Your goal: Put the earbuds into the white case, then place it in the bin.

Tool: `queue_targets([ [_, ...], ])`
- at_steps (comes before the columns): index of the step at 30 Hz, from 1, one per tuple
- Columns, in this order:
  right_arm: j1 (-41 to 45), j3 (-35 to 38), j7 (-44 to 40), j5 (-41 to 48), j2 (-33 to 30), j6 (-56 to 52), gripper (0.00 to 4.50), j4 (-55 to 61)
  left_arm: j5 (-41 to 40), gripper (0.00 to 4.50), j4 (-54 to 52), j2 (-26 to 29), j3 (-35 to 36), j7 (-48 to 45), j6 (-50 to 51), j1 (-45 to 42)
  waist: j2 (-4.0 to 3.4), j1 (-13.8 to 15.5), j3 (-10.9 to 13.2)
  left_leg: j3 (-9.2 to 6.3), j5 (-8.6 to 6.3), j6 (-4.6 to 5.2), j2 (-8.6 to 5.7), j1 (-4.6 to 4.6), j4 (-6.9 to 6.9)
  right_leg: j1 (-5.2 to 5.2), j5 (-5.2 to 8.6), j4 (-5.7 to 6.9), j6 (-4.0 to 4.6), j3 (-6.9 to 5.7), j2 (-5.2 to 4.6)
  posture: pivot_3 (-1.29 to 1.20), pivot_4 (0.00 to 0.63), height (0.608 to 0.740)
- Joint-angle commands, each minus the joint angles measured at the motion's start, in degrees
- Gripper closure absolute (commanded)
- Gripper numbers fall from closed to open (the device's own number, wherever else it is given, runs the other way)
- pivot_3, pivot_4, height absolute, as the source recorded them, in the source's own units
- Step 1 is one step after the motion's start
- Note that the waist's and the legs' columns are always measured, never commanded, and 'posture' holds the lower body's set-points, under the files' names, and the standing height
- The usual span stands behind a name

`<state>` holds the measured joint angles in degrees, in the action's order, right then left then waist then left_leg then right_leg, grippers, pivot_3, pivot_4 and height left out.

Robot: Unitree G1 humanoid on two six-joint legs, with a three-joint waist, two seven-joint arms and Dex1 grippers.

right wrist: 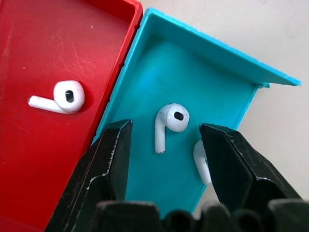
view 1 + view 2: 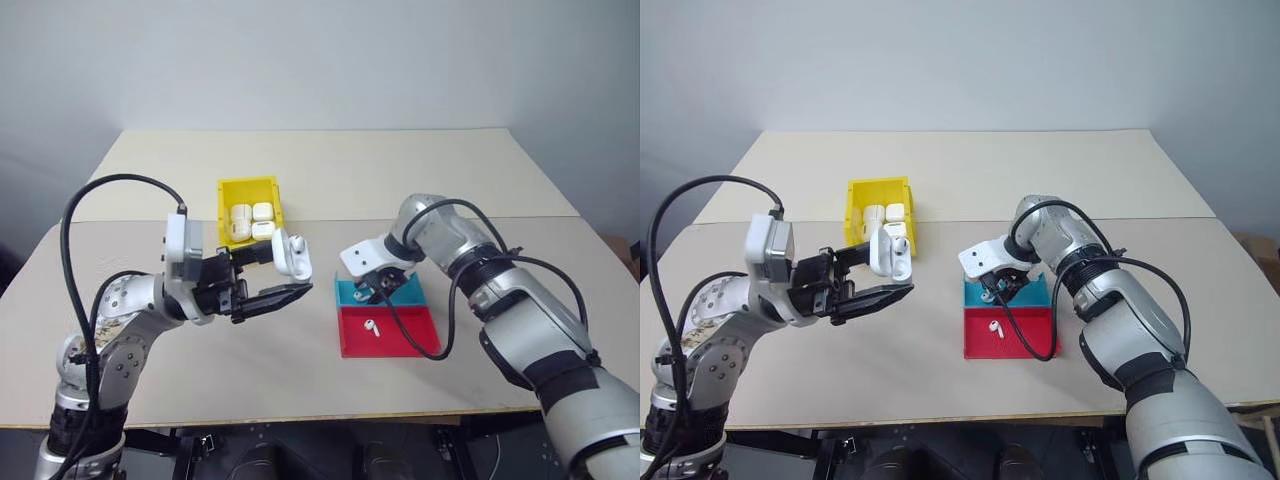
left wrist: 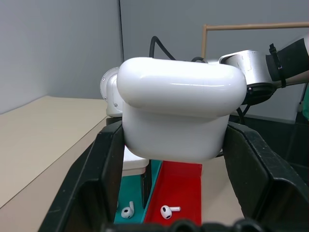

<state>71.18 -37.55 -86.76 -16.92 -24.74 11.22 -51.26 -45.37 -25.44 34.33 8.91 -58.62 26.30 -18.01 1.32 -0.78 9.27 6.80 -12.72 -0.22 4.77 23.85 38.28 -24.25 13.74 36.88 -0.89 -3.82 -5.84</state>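
The right gripper (image 1: 164,145) hangs part-open over the teal tray (image 1: 203,67), straddling a tiny, slick, light earbud (image 1: 169,123); pinch its stem. The left gripper (image 3: 174,150) clamps the case (image 3: 178,106)

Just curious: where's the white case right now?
The case is held by the left gripper above the table, just in front of the yellow bin.
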Motion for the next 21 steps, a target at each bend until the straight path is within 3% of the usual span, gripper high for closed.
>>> queue_targets([
  [1,0.80,1.54,0.08,-0.69,0.64,1.67,1.70,-0.67,-1.36,1.72,-2.24,0.64,1.31,0.38,-0.87,-0.22,0.00,0.00,0.00,0.00,0.00,0.00,0.00,0.00,0.00,0.00,0.00,0.00,0.00,0.00,0.00,0.00,0.150,0.740],
  [9,0.09,1.81,0.90,-2.02,2.05,1.96,1.70,-1.67,-1.48,1.72,-2.51,0.85,1.29,0.55,-0.87,0.10,0.00,0.00,0.00,0.00,0.00,-0.01,0.00,0.00,0.00,0.00,0.00,0.01,0.00,0.00,0.00,0.00,0.150,0.740],
  [12,-0.30,1.74,1.44,-2.70,2.31,2.18,2.31,-1.83,-1.58,1.72,-2.72,0.96,1.41,0.66,-0.80,0.37,0.00,-0.02,0.00,0.00,0.00,-0.01,0.00,-0.01,0.00,0.00,0.00,0.01,0.00,0.00,0.00,0.00,0.150,0.740],
  [17,-0.77,1.60,2.28,-3.74,2.63,1.94,3.83,-1.76,-1.73,1.72,-2.62,1.23,1.63,0.71,-0.74,0.40,-0.01,-0.02,-0.01,0.00,0.01,-0.01,0.01,-0.04,0.00,0.03,0.00,0.03,0.00,0.00,0.01,0.00,0.150,0.740],
  [21,-1.21,2.67,2.41,-3.66,2.77,0.07,3.83,-0.96,-2.12,1.72,-2.67,1.44,1.68,0.69,-0.61,0.35,-0.01,-0.02,-0.01,-0.01,0.01,-0.01,0.01,-0.08,0.00,0.06,0.00,0.05,0.00,0.00,0.01,0.00,0.150,0.740],
])
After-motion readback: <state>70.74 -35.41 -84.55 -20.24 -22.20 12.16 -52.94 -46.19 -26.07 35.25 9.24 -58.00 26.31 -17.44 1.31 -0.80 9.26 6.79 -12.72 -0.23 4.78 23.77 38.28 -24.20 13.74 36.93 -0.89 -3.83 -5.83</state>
